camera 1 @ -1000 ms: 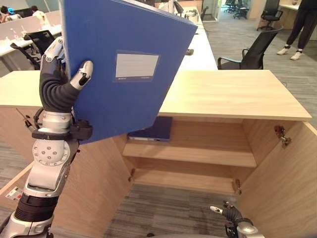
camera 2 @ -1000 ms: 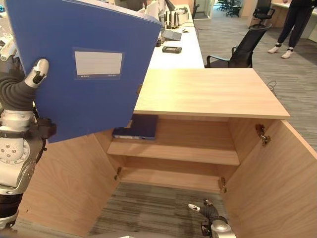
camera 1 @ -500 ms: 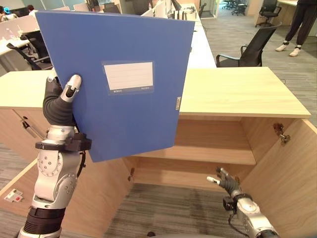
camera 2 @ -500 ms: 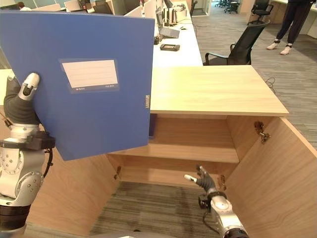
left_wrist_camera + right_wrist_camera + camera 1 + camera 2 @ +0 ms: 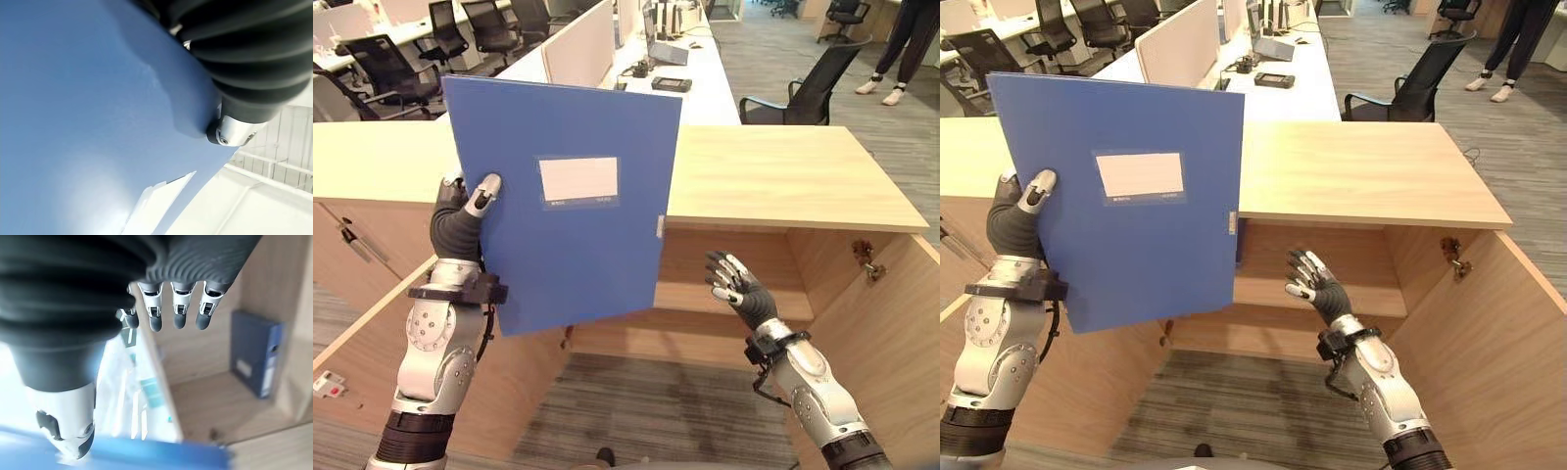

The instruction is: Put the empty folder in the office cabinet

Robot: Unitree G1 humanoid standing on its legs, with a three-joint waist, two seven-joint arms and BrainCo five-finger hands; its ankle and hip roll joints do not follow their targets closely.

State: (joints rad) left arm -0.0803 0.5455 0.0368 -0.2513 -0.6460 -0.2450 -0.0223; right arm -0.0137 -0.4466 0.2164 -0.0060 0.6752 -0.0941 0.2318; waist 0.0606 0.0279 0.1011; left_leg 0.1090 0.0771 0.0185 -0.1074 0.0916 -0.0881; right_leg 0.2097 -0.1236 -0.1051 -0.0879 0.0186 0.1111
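Blue folder (image 5: 570, 201): 1, upright, pinched by left hand (image 5: 462, 217); right hand (image 5: 736, 288) spread before open cabinet (image 5: 783, 186). Right wrist view: second folder (image 5: 257, 352) on shelf.

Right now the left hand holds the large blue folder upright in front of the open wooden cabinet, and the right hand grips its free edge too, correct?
Not quite: the right hand is open, apart from the large blue folder, as the right eye view shows. The left hand does hold it upright before the open wooden cabinet.
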